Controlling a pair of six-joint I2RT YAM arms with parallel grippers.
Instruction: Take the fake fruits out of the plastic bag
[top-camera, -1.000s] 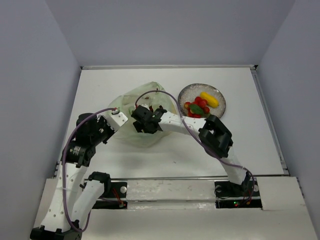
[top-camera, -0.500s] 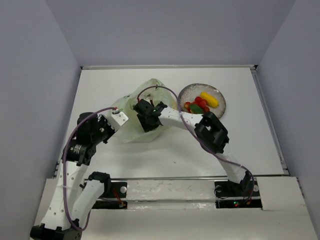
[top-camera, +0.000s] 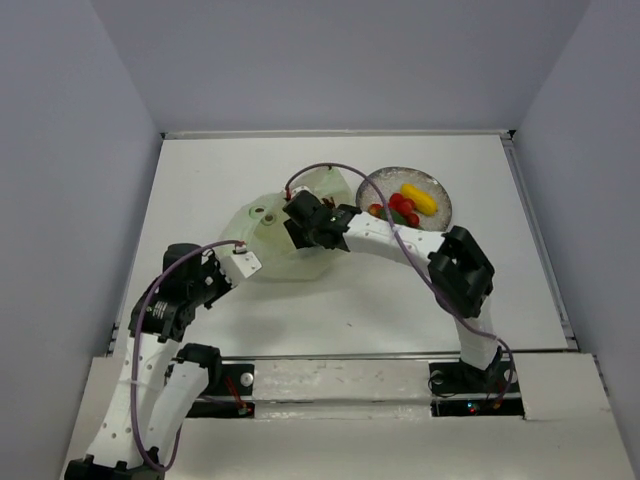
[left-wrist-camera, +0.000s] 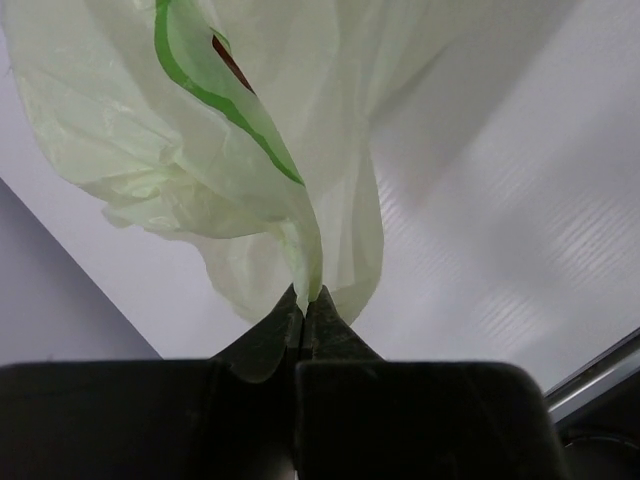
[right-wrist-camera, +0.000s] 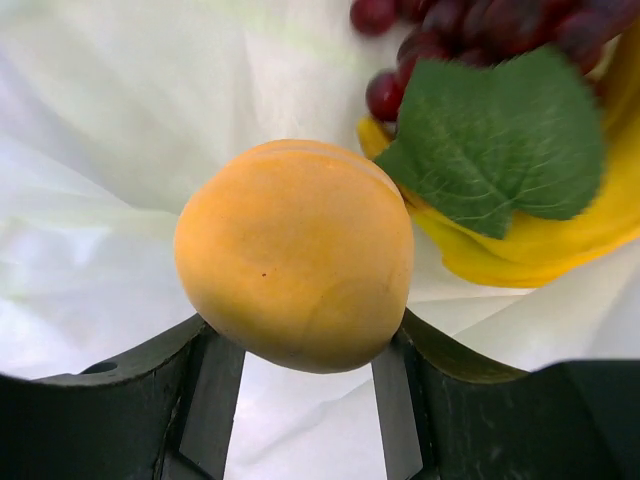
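Here, an orange fruit (right-wrist-camera: 295, 250) is clamped in the right gripper (right-wrist-camera: 305, 345) inside the plastic bag (top-camera: 262, 240), beside grapes (right-wrist-camera: 450, 25) and a yellow piece (right-wrist-camera: 540, 250). The bag's film is pinched in the closed left gripper (left-wrist-camera: 303, 300).

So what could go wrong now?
1. The right claw grips the round orange fruit only by one end. It looks smooth, so it might pop out and fall into the bag.
2. The left claw pinches just a thin fold of the bag. That fold could slip or tear, and the bag might flop over the grapes.
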